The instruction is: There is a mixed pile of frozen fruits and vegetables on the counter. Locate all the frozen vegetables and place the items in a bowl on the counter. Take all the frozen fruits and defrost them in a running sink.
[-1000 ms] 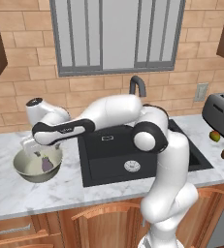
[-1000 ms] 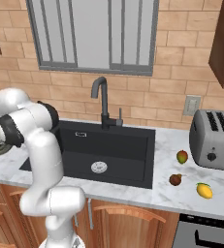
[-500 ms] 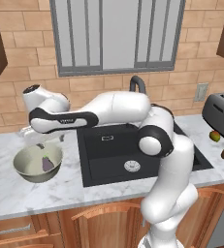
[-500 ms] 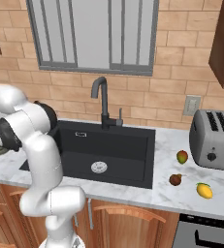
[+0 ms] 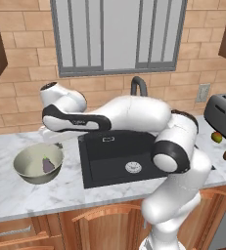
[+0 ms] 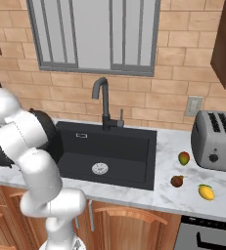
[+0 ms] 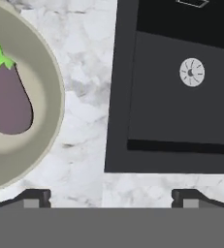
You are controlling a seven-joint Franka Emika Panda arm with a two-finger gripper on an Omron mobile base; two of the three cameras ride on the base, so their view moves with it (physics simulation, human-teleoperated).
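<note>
**Operator:** Gripper [image 7: 111, 196] reads wide from my hand camera: the two dark tips stand far apart at the bottom of that view with nothing between them, so I am carrying nothing.

**Desk:** Where is the bowl from there?

**Operator:** Bowl [image 5: 22, 161] sits below the hand and a little off to one side, on the counter [image 5: 60, 188]. Inside it lies the purple eggplant [image 7: 9, 93], green cap at one end, flat on the pale floor of the bowl and apart from my fingertips.

**Desk:** And the sink?

**Operator:** Sink [image 7: 181, 121] lies on the other side of the gripper from the bowl, a strip of marble between the two. I see its round steel drain [image 7: 192, 71], and the black tap [image 6: 101, 102] rises at the back rim.

**Desk:** The rest of the pile?

**Operator:** Well away from the gripper, past the far end of the sink, near the toaster [image 6: 216, 140]. A red-yellow-green oval [image 6: 184, 157] sits closest to the toaster, a dark red-brown ball [image 6: 177, 181] in front of it, and a yellow-orange piece [image 6: 206, 192] beside that, none touching.
</note>
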